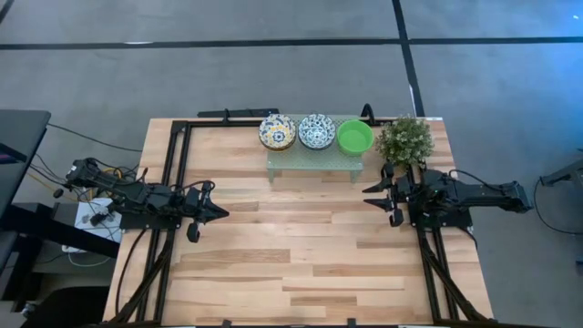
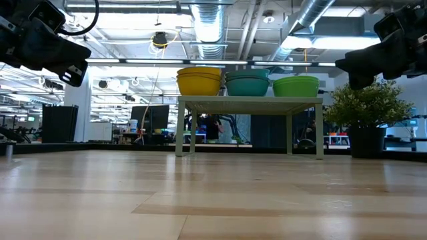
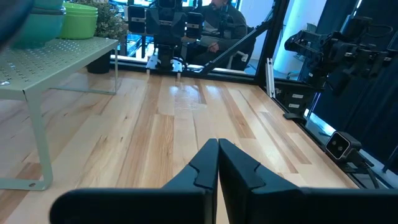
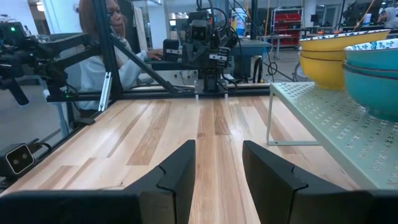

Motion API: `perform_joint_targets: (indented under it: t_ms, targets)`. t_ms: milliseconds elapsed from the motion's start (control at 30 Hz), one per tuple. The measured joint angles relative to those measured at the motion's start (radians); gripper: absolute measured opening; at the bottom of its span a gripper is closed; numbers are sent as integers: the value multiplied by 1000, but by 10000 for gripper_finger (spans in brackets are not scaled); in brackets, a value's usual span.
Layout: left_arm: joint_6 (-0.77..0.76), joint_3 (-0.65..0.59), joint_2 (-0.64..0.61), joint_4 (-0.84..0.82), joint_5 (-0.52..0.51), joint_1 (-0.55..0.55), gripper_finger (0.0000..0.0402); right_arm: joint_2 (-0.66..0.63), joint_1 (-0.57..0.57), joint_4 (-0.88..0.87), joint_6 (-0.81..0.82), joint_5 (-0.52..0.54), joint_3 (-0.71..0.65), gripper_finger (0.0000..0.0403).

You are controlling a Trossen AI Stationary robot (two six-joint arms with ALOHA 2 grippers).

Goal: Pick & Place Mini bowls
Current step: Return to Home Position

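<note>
the mini bowls [image 1: 316, 133] are gathered in three nested stacks set in a row on top of the pale-green mesh rack [image 1: 310, 164], which stands at the far middle of the wooden surface [image 1: 301, 264]. the left stack [image 1: 277, 132] is patterned blue and yellow inside and yellow outside, the middle stack [image 2: 247, 83] is patterned blue and white inside and teal outside, and the right stack [image 1: 354, 138] is plain bright green. how many bowls sit in each stack cannot be told. a potted plant [image 1: 405, 139] is placed just beside the rack's right end.

the left tool [image 1: 221, 212] is held above the left side of the surface, pointing right, with its fingers pressed together and nothing between them. the right tool [image 1: 368, 197] is held above the right side, near the plant, pointing left; its fingers are parted with a clear gap and nothing is gripped. both tools are well apart from the bowls.
</note>
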Motion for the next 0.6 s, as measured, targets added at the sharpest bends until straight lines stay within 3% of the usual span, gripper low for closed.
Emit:
perform_joint_targets:
  t_ms: [600]
  targets:
    - [0, 0, 0, 7, 0, 0, 12, 0, 0, 0, 0, 0, 0, 129]
